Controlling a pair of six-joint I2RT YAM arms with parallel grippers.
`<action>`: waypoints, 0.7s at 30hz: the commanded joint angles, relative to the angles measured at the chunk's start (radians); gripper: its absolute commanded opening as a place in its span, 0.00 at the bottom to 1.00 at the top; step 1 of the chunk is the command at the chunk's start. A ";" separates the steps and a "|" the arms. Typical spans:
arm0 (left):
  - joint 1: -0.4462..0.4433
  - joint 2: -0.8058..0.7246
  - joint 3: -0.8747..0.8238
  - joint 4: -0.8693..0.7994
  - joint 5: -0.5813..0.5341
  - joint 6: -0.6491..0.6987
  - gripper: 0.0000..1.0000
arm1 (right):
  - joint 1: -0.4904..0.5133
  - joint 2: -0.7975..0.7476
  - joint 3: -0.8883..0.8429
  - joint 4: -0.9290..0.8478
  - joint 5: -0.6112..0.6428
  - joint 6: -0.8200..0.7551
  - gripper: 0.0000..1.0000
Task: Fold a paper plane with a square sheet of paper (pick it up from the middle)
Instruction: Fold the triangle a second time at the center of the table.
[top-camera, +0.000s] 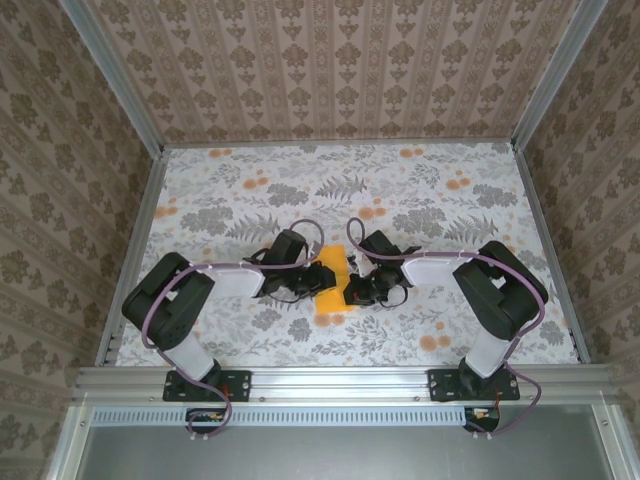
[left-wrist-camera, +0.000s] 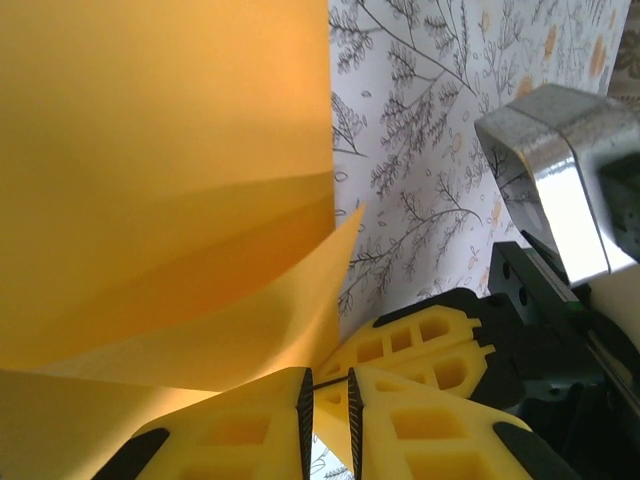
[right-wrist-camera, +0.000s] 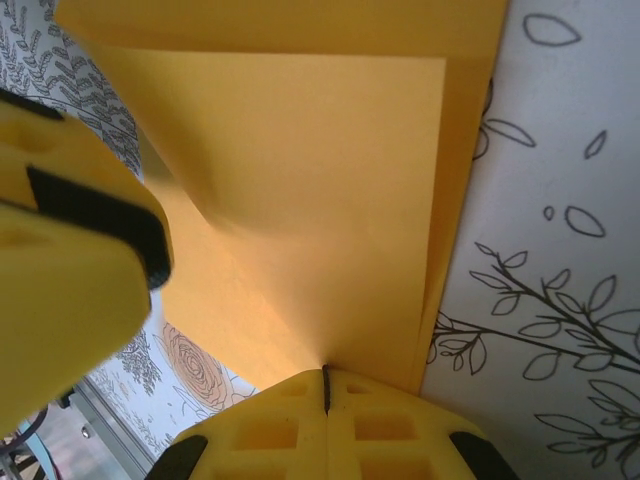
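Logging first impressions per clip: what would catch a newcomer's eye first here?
The bright orange-yellow sheet of paper, partly folded, lies at the table's middle between both arms. The right gripper is shut on its edge, and the left gripper is not pinching it yet, jaws still partly open. Around it spreads the grey leaf-print tablecloth.

Black arms (top-camera: 170, 300), white sleeves, yellow pincer fingers (left-wrist-camera: 420, 430).

paper (top-camera: 332, 286): flanks hidden under both wrists in top view | paper top and left cut off by left wrist frame | left claw (right-wrist-camera: 70, 290): blurred, cut by right wrist frame edge | fold count: cannot tell
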 joint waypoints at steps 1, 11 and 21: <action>-0.014 0.027 -0.005 0.008 -0.020 0.003 0.18 | -0.001 0.039 -0.044 -0.074 0.057 0.015 0.03; -0.025 0.109 0.008 0.064 0.015 -0.016 0.16 | -0.001 0.042 -0.047 -0.075 0.057 0.015 0.02; 0.061 0.079 -0.055 -0.004 -0.061 -0.005 0.16 | -0.008 0.043 -0.078 -0.092 0.068 0.007 0.02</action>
